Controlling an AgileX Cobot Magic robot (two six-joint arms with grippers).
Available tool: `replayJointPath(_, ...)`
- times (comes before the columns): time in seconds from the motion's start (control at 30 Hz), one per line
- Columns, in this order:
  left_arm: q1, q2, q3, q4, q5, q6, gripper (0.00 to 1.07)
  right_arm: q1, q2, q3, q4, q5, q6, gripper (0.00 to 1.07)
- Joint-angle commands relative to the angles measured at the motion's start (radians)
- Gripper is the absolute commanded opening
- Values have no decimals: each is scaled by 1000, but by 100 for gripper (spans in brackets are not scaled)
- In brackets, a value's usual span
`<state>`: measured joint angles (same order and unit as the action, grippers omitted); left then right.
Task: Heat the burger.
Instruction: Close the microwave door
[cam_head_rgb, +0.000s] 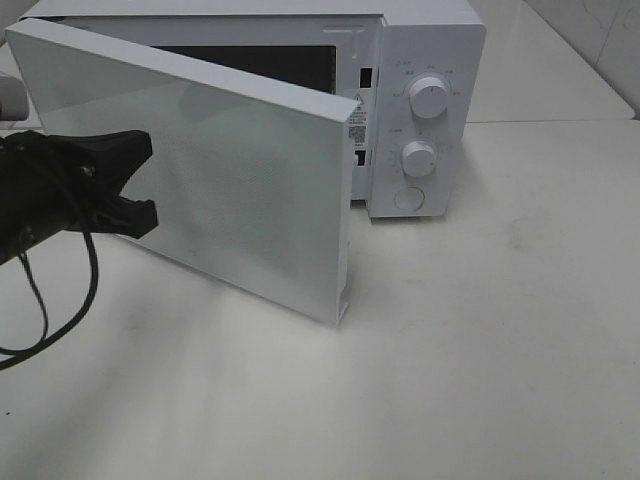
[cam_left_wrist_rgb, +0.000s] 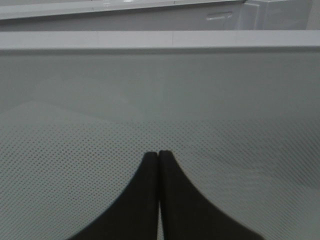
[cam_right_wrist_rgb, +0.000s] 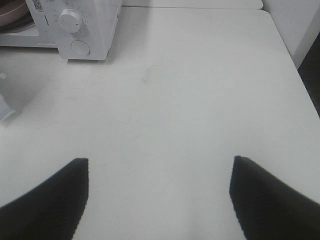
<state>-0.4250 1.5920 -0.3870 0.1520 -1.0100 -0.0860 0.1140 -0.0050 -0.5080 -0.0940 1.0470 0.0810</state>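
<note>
Left gripper: the left gripper was clenched, its two black fingers pressed flat together with nothing between them, and its tips pointed at the dotted outer face of the microwave door. I could not tell whether they touched it.
Right gripper: the right gripper hung released, fingers spread wide and holding nothing, above bare table and well apart from the oven.
Microwave door: it stood ajar, swung roughly halfway out from the white microwave, with a dark strip of the cavity showing behind its top edge.
Burger: no burger lay on the table in any view. A pinkish-brown rim showed just inside the cavity in the right wrist view. I took it for the plate, so the burger was most likely already inside, though I could not make out the bun itself.
Controls: the upper dial, the lower dial and the round button below them had no gripper near them.
Done, by my reckoning: the loading of the oven.
Left to do: pushing the door fully shut, which looked to be the left arm's job, then turning a dial to start the heating.
</note>
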Motion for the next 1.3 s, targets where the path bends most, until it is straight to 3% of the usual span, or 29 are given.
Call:
replayJointPath(0.03,-84,22,-52,-123,15,69,0,-9,-27,1,1,-10,3,75)
replayJointPath(0.33,-185,53,-143,-295,91,149,0,-9,-27,1,1,-10,3,75)
replayJointPath(0.57,-262,93,-255,-524,173,307,0,-9,-27,1,1,-10,3,75)
replayJointPath(0.73,-308,139,-329,-615,182,370,0,-9,-27,1,1,-10,3,74)
replayJointPath(1.1,-335,222,-455,-683,206,380,0,-8,-27,1,1,-10,3,75)
replayJointPath(1.3,-335,272,-546,-746,221,432,0,-7,-27,1,1,-10,3,75)
